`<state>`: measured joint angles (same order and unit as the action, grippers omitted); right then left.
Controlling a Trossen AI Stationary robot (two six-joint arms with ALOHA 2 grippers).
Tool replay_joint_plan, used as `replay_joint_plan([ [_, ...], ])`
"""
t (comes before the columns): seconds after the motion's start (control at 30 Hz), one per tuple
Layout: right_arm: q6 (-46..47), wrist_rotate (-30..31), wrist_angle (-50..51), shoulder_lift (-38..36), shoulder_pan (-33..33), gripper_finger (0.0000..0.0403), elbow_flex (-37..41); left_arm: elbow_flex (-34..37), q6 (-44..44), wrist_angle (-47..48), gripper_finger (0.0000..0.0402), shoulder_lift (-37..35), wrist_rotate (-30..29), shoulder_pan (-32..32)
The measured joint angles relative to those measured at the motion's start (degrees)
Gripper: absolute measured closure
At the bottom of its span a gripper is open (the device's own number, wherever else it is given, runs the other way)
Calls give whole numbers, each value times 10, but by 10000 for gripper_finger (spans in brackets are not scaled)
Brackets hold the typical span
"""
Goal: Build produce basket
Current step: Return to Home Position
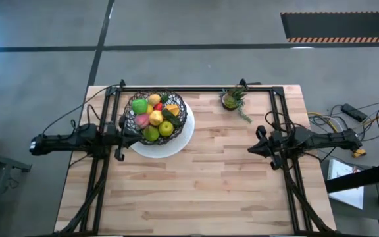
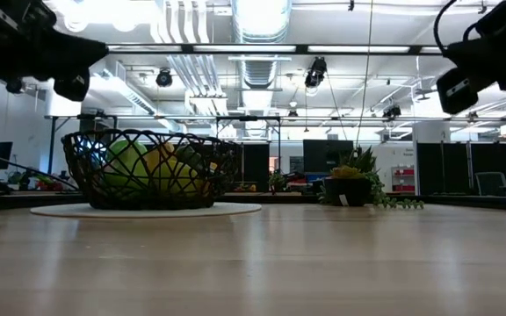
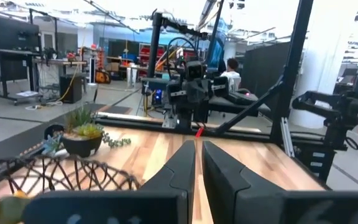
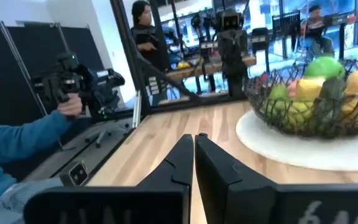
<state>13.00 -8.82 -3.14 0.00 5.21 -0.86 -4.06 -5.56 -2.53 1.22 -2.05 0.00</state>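
Observation:
The black wire-mesh basket (image 1: 155,117) stands on a white round plate (image 1: 176,141) at the table's far left. It holds the produce (image 1: 153,113): green apples, yellow lemons, a pink peach, an orange half and a red piece. The basket also shows in the low view (image 2: 148,168) and the right wrist view (image 4: 316,99). My left gripper (image 1: 127,130) is shut and empty, raised above the table beside the basket's left rim. My right gripper (image 1: 252,149) is shut and empty, raised above the table's right half.
A small potted green plant (image 1: 233,100) stands at the table's far edge, right of the basket. Black frame rails (image 1: 196,89) run along the far edge and both sides. A person's hand holding a controller (image 4: 73,93) shows beyond the table. Bare wood lies in the table's middle and near part.

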Motion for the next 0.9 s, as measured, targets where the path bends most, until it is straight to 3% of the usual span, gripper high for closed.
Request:
replay_joint_plan([
  [0.13,5,-2,0,1,0,394,2,34,-4,-24,389,0,3,0],
  [0.63,-7,-1,-1,0,0,394,2,36,31,-11,389,0,36,0],
  [0.9,-38,51,1,1,0,394,2,37,31,2,389,0,-30,0],
])
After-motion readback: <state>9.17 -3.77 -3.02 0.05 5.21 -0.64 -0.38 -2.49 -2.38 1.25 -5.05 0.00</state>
